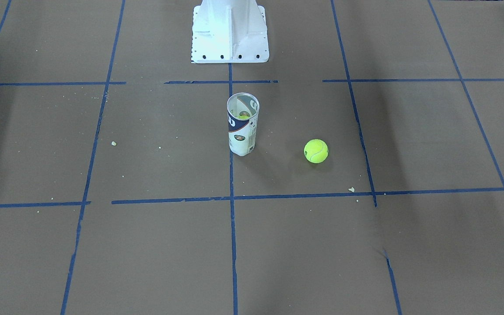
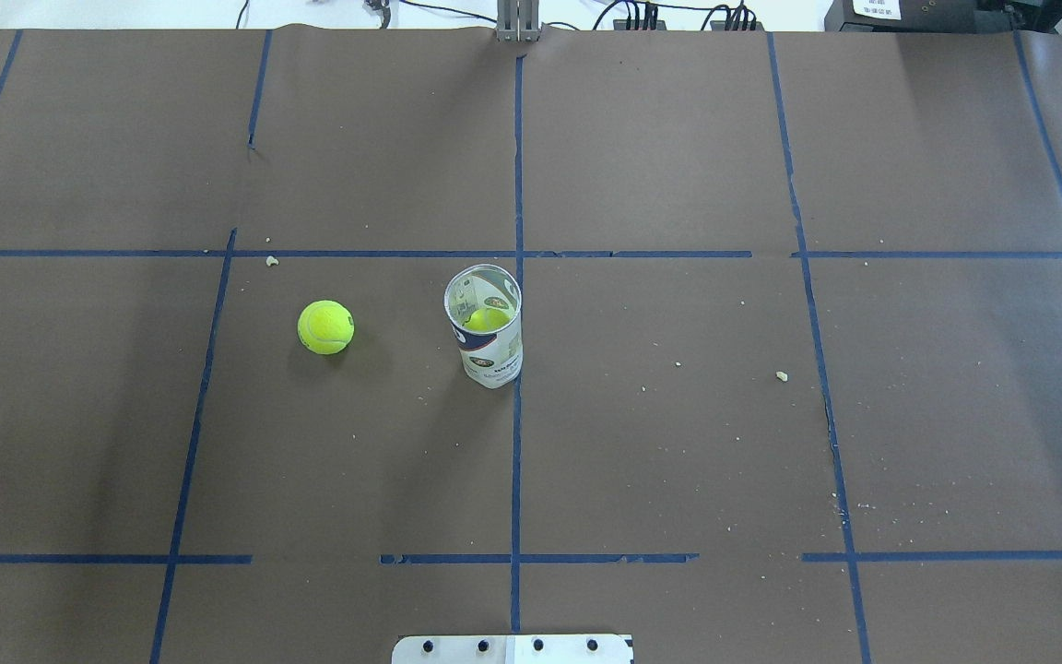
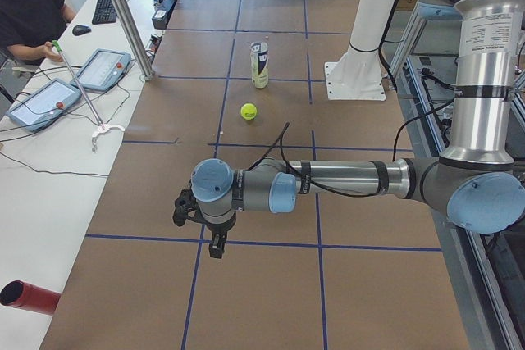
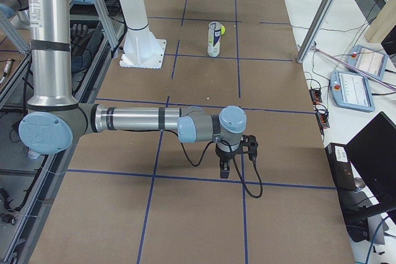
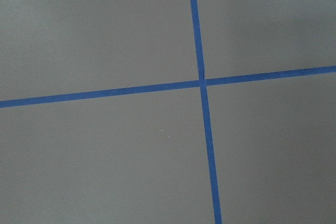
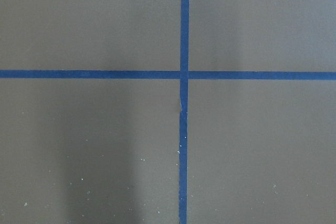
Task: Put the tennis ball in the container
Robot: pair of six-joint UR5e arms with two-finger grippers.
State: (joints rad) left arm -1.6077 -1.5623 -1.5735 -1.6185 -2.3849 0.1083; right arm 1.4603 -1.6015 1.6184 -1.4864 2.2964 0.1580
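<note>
The tennis ball (image 1: 316,151) (image 2: 325,326) (image 3: 248,111) lies on the brown table, a short way to the robot's left of the container (image 1: 243,124) (image 2: 485,327) (image 3: 259,63) (image 4: 214,39). The container stands upright and open-topped, and another yellow-green ball (image 2: 487,319) sits inside it. My left gripper (image 3: 216,245) hangs far from both, over the table's left end. My right gripper (image 4: 224,168) hangs over the right end. Both point down and show only in the side views, and both are open. Both wrist views show only bare table and blue tape.
The white pedestal (image 1: 229,30) (image 3: 357,79) stands behind the container at the robot's base. An operator (image 3: 29,6) sits by tablets (image 3: 49,100) on a side bench. A red tube (image 3: 29,297) lies at that bench's near end. Metal posts (image 3: 123,14) (image 4: 318,17) stand at the table's far edge.
</note>
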